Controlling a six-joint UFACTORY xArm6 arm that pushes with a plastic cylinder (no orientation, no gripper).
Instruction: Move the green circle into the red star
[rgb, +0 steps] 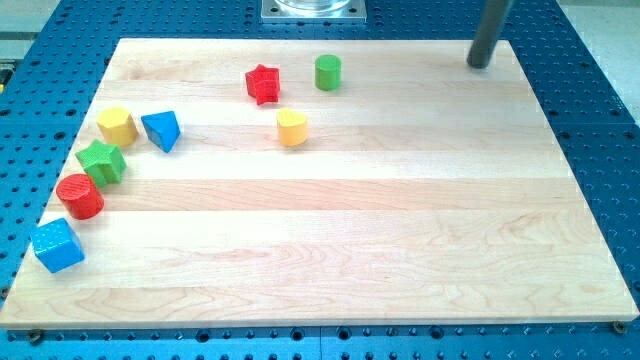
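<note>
The green circle (327, 72) stands near the view's top, a little right of the red star (263, 84), with a small gap between them. My tip (480, 65) rests on the board near its top right corner, well to the right of the green circle and apart from every block.
A yellow heart (292, 127) lies below the star and circle. At the view's left sit a yellow hexagon (117, 125), a blue triangle (161, 130), a green star (102, 162), a red circle (80, 196) and a blue cube (57, 245). The wooden board (400, 230) ends near all four view sides.
</note>
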